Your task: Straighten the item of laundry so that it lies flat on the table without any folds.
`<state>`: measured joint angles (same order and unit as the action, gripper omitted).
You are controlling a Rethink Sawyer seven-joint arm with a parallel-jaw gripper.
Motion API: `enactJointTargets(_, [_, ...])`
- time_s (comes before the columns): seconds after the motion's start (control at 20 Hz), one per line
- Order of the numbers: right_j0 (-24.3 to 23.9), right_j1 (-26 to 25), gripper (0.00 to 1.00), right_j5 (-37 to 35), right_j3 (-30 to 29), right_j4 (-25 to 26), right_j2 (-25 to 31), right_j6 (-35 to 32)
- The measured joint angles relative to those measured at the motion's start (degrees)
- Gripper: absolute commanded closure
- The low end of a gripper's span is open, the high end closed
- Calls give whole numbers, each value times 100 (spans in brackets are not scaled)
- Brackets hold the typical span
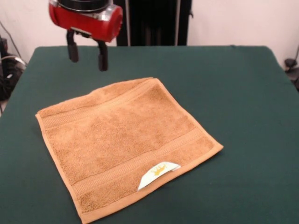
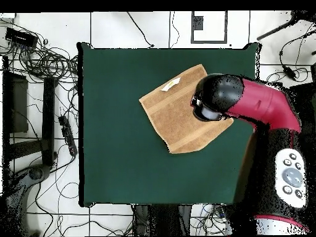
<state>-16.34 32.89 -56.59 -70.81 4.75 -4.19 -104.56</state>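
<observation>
I see the towel (image 1: pixel 125 142) spread on the green worktop (image 1: pixel 243 93), turned at an angle to the worktop's edges, its woven bands running along two opposite sides. Its white label (image 1: pixel 157 174) with a yellow mark sticks out at the hem nearest the front camera. Most of the cloth looks flat; the far edge, toward the robot, seems slightly rumpled or doubled over.

My end effector (image 1: pixel 87 53) hangs above the towel's far edge, clear of the cloth, its two dark fingers (image 1: pixel 102 57) parted with nothing between them. From overhead, the red arm (image 2: pixel 259 105) covers the towel's (image 2: pixel 176 114) corner on the right side of that view. Cables (image 2: pixel 43 58) lie on the floor around the worktop (image 2: pixel 123 166).
</observation>
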Motion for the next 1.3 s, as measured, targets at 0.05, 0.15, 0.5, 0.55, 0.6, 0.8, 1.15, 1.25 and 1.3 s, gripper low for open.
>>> enactJointTargets(0.05, [77,-51,0,1,38,-55,-17,0])
enactJointTargets(0.15, [132,-91,0,0,59,-101,-36,0])
enactJointTargets(0.5, [306,-328,0,1,212,-193,-230,0])
enactJointTargets(0.55, [331,-365,0,0,244,-189,-273,0])
enactJointTargets(0.6, [375,-443,0,1,310,-189,-354,0])
enactJointTargets(0.8, [457,-641,0,1,466,-187,-528,0])
enactJointTargets(1.15, [650,-1170,0,1,798,-193,-851,-26])
enactJointTargets(1.25, [746,-1351,0,1,878,-244,-930,-105])
enactJointTargets(1.3, [776,-1402,0,1,899,-275,-957,-144])
